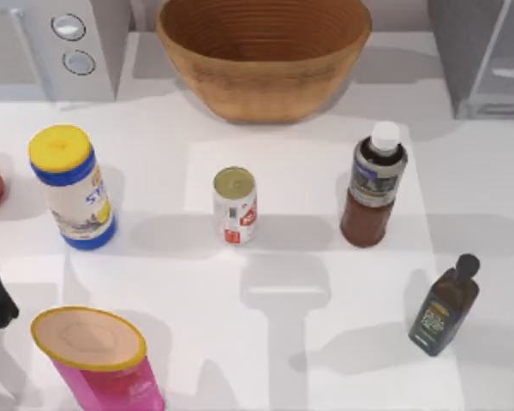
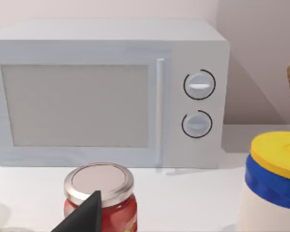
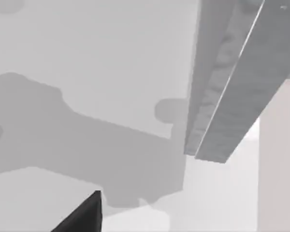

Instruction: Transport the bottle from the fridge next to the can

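Bottle [image 1: 374, 190] upright right of can [image 1: 236, 205]: rigid, top-heavy, likely slick; grip mid-body at label. Gripper states: cannot tell.

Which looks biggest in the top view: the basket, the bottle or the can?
1. The basket, by far the largest.
2. The bottle.
3. The can, the smallest.

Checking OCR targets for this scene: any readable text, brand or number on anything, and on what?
"ST": blue letters on the white canister with yellow lid; the rest is cut off.
The can: red label marks, too blurred to read.
The bottle: grey-blue label band, print too small to read.
Small dark bottle: label unreadable.
Microwave: only a black ring line around each of its two knobs.
Pink tube: no text seen.
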Motion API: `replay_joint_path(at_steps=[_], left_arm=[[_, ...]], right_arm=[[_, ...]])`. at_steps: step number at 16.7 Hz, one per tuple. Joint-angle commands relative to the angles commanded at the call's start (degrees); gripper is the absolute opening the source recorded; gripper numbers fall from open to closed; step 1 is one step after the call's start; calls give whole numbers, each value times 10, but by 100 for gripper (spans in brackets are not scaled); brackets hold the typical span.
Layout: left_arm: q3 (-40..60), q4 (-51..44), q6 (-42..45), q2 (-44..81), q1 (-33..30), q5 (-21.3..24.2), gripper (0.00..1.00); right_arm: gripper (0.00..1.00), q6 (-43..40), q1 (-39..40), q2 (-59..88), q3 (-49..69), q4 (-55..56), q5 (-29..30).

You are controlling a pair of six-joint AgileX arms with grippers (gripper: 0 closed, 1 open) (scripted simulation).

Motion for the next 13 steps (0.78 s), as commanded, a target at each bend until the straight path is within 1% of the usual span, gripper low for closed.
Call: replay_joint_path(at_steps=[2,5,7,13], left_arm=[[0,0,0,0,0,0,100],[0,0,0,0,0,0,100],[0,0,0,0,0,0,100],[0,0,0,0,0,0,100]], right_arm=[[100,-68,-68,78,22,-5,-28],[100,-128,-127,153,45,-12,-56],[100,-142,-142,174,53,-16,-64],[100,-141,-141,174,52,-15,-64]])
